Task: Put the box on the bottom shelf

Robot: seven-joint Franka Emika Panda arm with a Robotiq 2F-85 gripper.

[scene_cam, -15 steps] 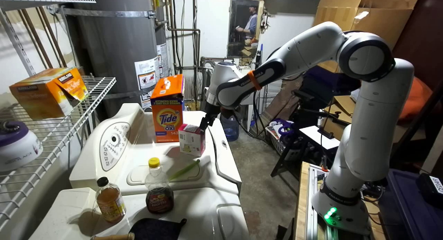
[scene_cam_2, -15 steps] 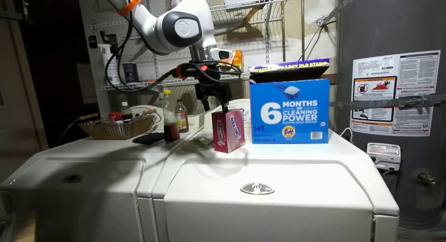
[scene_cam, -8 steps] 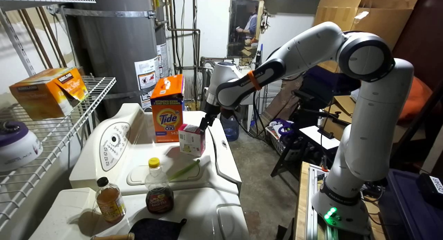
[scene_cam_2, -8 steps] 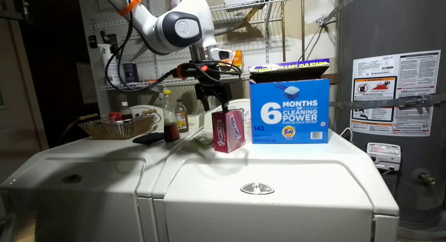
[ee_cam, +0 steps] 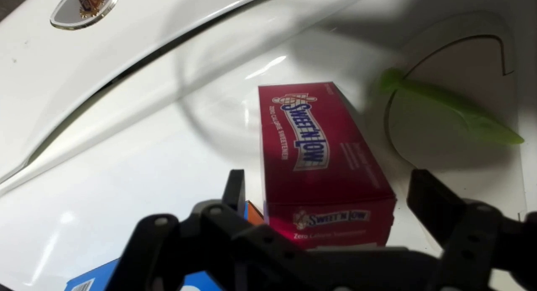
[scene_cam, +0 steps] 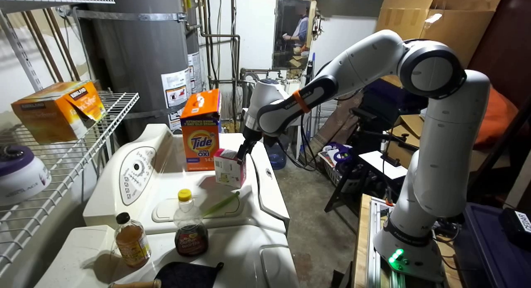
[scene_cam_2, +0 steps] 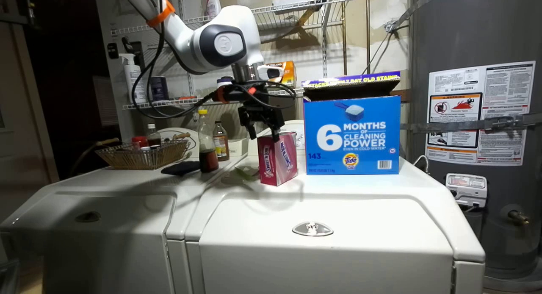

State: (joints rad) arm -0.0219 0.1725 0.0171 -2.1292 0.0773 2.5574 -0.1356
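Note:
The box (scene_cam: 229,172), a small pink-and-white Sweet'N Low carton, stands upright on the white washer top. It also shows in an exterior view (scene_cam_2: 274,162) and in the wrist view (ee_cam: 310,140). My gripper (scene_cam_2: 264,136) is open at the top of the box. In the wrist view my gripper (ee_cam: 329,194) has one finger on each side of the box, with gaps to both sides. The bottom shelf (scene_cam: 120,107) is the lower white wire tier at the left. It also runs along the back wall in an exterior view (scene_cam_2: 175,102).
A large orange and blue Tide box (scene_cam: 202,134) stands close beside the box. A green tool (ee_cam: 453,102) lies by it. Syrup (scene_cam: 191,234) and amber (scene_cam: 132,242) bottles stand nearer. The shelf holds an orange carton (scene_cam: 58,111) and a purple-lidded tub (scene_cam: 23,180). A wire basket (scene_cam_2: 142,156) stands farther over.
My gripper and arm have moved slightly down, so the fingertips are lower around the top of the box. The box has not moved.

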